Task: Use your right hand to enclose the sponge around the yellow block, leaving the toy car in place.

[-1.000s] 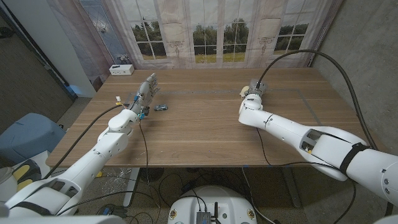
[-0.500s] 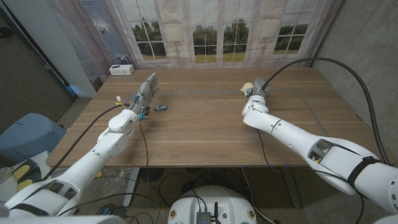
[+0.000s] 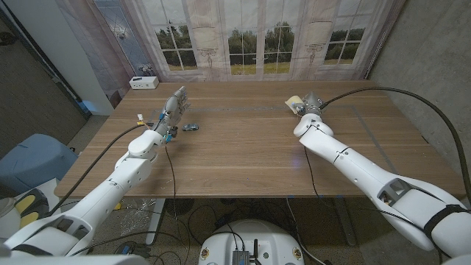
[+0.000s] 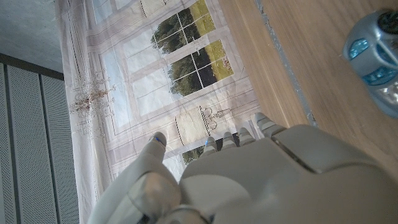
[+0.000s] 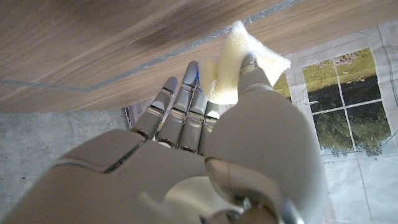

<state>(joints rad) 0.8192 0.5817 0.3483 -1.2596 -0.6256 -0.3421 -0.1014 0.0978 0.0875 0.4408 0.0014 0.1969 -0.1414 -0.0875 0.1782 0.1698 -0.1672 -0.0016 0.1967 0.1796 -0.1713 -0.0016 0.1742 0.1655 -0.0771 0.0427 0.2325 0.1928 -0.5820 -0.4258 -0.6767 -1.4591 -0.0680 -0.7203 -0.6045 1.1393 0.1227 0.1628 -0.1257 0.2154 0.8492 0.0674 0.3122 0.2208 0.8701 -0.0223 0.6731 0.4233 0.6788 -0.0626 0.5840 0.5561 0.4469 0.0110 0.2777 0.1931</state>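
Table of wood lies under both arms: the right hand reaches far across it and pinches the pale yellow sponge between thumb and fingers. The left hand stands beside the toy car, fingers straight and apart, holding nothing. No writing is readable.

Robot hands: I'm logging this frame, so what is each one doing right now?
Left robot hand: open, holding nothing, beside the toy car.
Right robot hand: holding the sponge.
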